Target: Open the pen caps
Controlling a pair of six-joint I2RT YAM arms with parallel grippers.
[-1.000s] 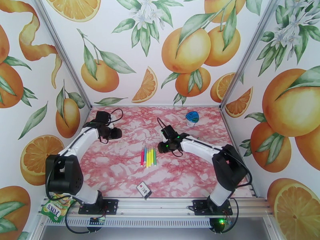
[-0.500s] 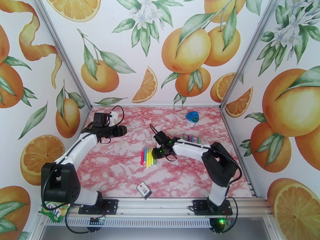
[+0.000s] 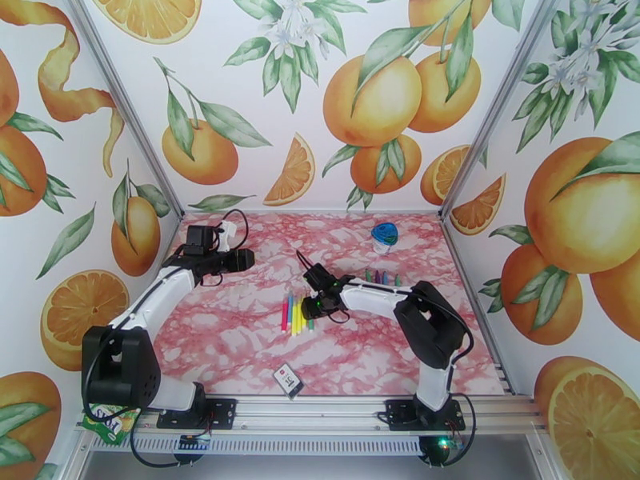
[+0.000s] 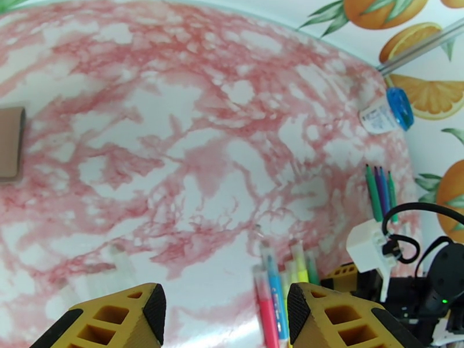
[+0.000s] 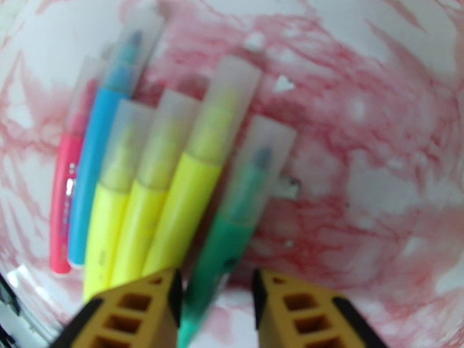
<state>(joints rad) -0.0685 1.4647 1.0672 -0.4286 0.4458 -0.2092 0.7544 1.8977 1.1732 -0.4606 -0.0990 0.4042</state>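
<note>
**We Are Lined Up on the Green Pen**

Our right gripper is partly open, with one finger on each side of the green pen, low in the wrist picture. We cannot tell if the fingers touch it yet. Our left gripper is open too and holds nothing. In the top picture it hangs up and to the left of the pens.

The pen caps are see-through. They sit on the upper ends of six pens lying side by side in the middle of the table. All six caps look on. More pens lie further right, below the blue-lidded jar.

What could go wrong? The pens lie so close that they touch. If we squeeze now, a finger may bump the yellow pen next door and knock the row apart. The cap also needs a pull from the other gripper. If that pinch is weak, the pen may slip out.

The table is smooth pink and white marble, so loose pens may roll. The walls show painted oranges and leaves.
</note>
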